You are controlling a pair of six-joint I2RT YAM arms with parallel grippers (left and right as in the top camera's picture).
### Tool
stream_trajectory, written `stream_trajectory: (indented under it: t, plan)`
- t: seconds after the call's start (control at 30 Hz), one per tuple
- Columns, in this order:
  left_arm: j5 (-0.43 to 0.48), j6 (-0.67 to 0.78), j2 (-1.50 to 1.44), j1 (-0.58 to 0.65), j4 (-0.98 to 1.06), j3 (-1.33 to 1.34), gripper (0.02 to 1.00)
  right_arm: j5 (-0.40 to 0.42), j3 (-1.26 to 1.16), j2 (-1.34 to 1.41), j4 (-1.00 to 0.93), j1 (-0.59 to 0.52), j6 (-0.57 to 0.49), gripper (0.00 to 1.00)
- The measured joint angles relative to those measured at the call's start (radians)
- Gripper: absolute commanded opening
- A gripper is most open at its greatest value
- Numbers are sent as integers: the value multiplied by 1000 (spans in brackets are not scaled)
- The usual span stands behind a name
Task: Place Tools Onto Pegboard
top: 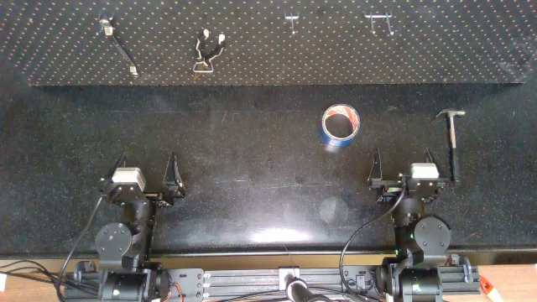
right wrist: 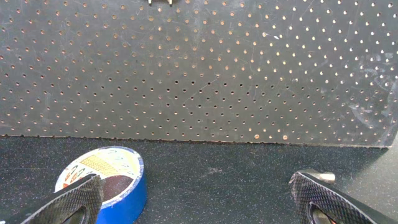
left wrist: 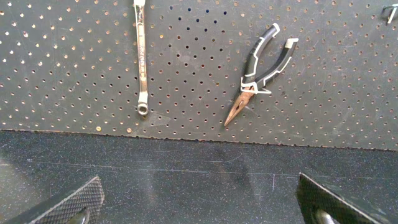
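A wrench (top: pixel 120 48) (left wrist: pixel 142 59) and black-handled pliers (top: pixel 206 51) (left wrist: pixel 261 71) hang on the black pegboard (top: pixel 268 42). On the table lie a blue tape roll (top: pixel 341 125) (right wrist: pixel 106 180) and a small hammer (top: pixel 452 143), whose tip (right wrist: pixel 326 177) shows beside my right finger. My left gripper (top: pixel 148 174) (left wrist: pixel 199 205) is open and empty, raised near the front left, facing the pliers. My right gripper (top: pixel 404 168) (right wrist: pixel 199 202) is open and empty at the front right, with the tape ahead on its left and the hammer just to its right.
Two bare hooks (top: pixel 292 20) (top: pixel 379 22) stick out of the pegboard's right half; one hook (right wrist: pixel 158 2) is above the tape. The black tabletop (top: pixel 252 143) stretches between the two arms.
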Motion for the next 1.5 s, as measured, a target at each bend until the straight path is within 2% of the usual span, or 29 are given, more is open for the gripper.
stream_trajectory:
  t: [0.13,0.27,0.33,0.43,0.6,0.77,1.0,1.07,1.17,1.5]
  plan:
    - [0,0,0,0,0,0,996,1,0,0,11,0,-2,980]
    - [0,0,0,0,0,0,996,7,4,56,173,0,50,980]
    - [1,0,-1,0,-1,0,996,7,58,187,274,9,92,980]
    - [2,0,-1,0,-2,1,996,11,254,435,298,58,119,980]
    - [3,0,-1,0,-1,1,996,14,652,784,179,150,132,980]
    - [3,0,-1,0,-2,1,996,51,870,987,-4,246,134,996]
    - [3,0,-1,0,-2,1,996,79,929,1223,-223,347,236,1000]
    - [3,0,-1,0,-2,1,996,65,982,1286,-366,359,269,1000]
    - [3,0,-1,0,-2,1,996,43,1027,1369,-453,371,335,998]
    - [3,0,-1,0,-2,1,996,-66,1036,1492,-566,372,481,998]
